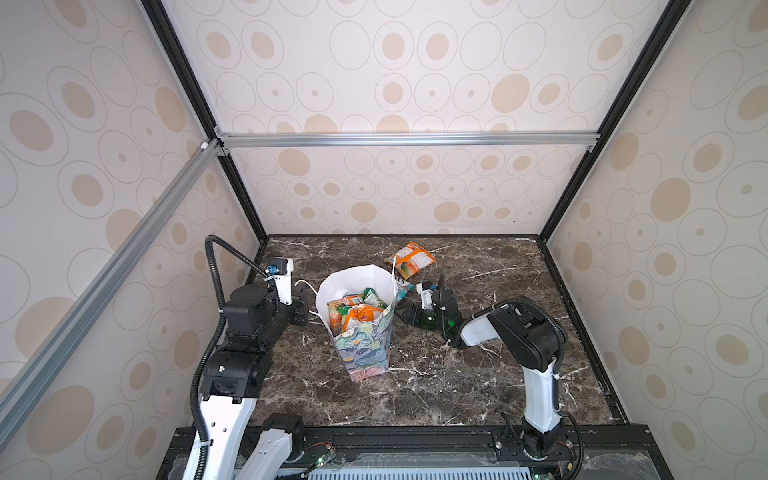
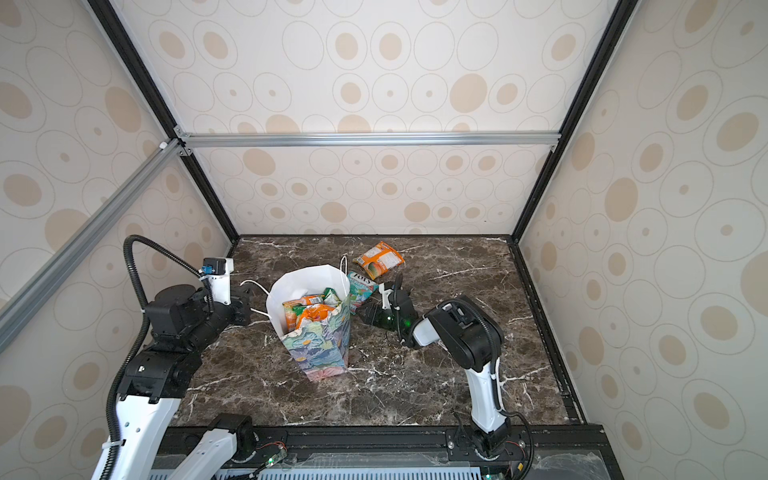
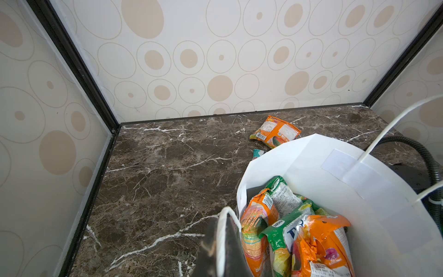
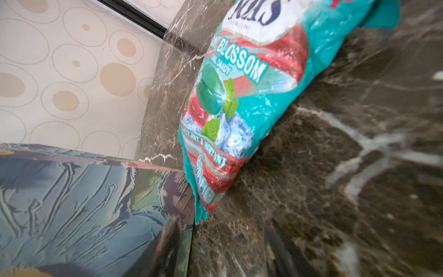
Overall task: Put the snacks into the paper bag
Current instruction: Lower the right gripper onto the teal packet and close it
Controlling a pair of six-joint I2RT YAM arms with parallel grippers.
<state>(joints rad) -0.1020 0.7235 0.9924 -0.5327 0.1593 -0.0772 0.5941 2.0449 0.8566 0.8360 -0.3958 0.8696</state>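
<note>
Your bag stands upright and open at the centre of both top views, on the marble table. Several snacks already sit inside it, orange and green ones on top.

Your left claw is just left of the bag's rim. It is clenched on the bag's white cord handle; in the left wrist view the cord loops over the dark fingers.

Two snacks are outside the bag. The teal one lies on the table just right of the bag's rim, partly hidden behind it. The right wrist view shows its near end close against the bag's printed wall. The orange one lies above and right of the bag, near the back wall, apart from both claws.

Your right claw is low, just right of the bag and just below the teal snack. Its jaws stand apart, with nothing clamped between them: the right wrist view shows the bag's corner and bare table between the fingers.
</note>
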